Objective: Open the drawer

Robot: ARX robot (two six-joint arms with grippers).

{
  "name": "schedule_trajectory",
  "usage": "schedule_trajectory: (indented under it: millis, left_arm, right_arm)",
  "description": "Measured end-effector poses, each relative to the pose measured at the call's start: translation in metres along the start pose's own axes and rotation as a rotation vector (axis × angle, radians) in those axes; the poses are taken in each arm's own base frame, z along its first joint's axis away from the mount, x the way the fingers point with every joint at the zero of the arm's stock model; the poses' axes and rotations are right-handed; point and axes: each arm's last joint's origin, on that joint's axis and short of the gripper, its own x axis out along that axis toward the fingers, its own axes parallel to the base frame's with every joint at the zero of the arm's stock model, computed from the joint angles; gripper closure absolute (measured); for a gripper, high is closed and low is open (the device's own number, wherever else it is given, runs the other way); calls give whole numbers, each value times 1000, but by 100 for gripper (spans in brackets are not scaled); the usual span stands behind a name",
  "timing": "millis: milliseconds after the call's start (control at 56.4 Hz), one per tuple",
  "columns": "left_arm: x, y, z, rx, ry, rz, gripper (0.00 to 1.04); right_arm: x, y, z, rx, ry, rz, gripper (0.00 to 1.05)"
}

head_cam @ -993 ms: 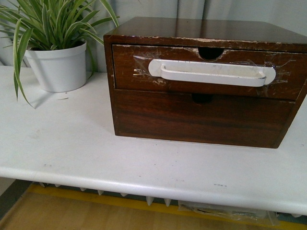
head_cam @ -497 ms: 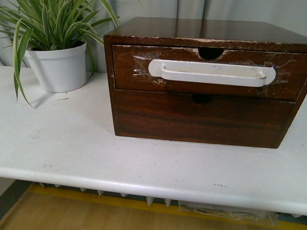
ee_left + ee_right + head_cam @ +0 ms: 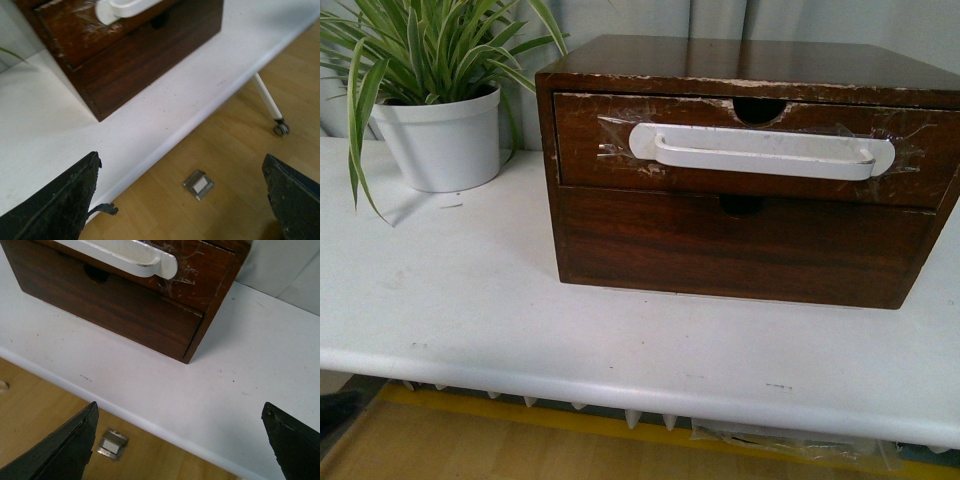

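The drawer (image 3: 590, 150) is the upper one of a dark brown wooden cabinet on the white table (image 3: 460, 300). It is shut. Its long white bar handle (image 3: 760, 152) is taped on, under a half-round notch (image 3: 760, 108) in the chipped top edge. My left gripper (image 3: 180, 161) is open and empty, low by the table's front edge, with the drawer (image 3: 70, 30) and the handle's end (image 3: 122, 7) well ahead. My right gripper (image 3: 180, 407) is open and empty over the table's front edge, short of the drawer (image 3: 210, 270) and handle (image 3: 135, 255).
A plain dark drawer front (image 3: 740, 245) without a handle sits below the drawer. A potted plant in a white pot (image 3: 440, 140) stands at the cabinet's left. Below the table are wooden floor, a metal floor plate (image 3: 198, 184) and a caster leg (image 3: 279, 129).
A dark shape has come into the bottom left corner of the front view. The cabinet, drawer and plant have not moved.
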Motion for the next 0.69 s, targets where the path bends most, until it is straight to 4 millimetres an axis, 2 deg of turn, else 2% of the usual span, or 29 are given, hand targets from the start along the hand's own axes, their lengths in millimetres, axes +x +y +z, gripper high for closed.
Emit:
schedule_trajectory:
  millis: [231,408,692]
  left_arm:
    - [52,16,34,227,91,-249,6]
    - [83,27,64,351,120,-337,6]
    - [127,47,100,464,174,-397,6]
  right_arm:
    - [33,-10,40,-170,91,162,9]
    - [48,-15,64,-251,126,231,9]
    - [66,-12,78,-345,167,335,9]
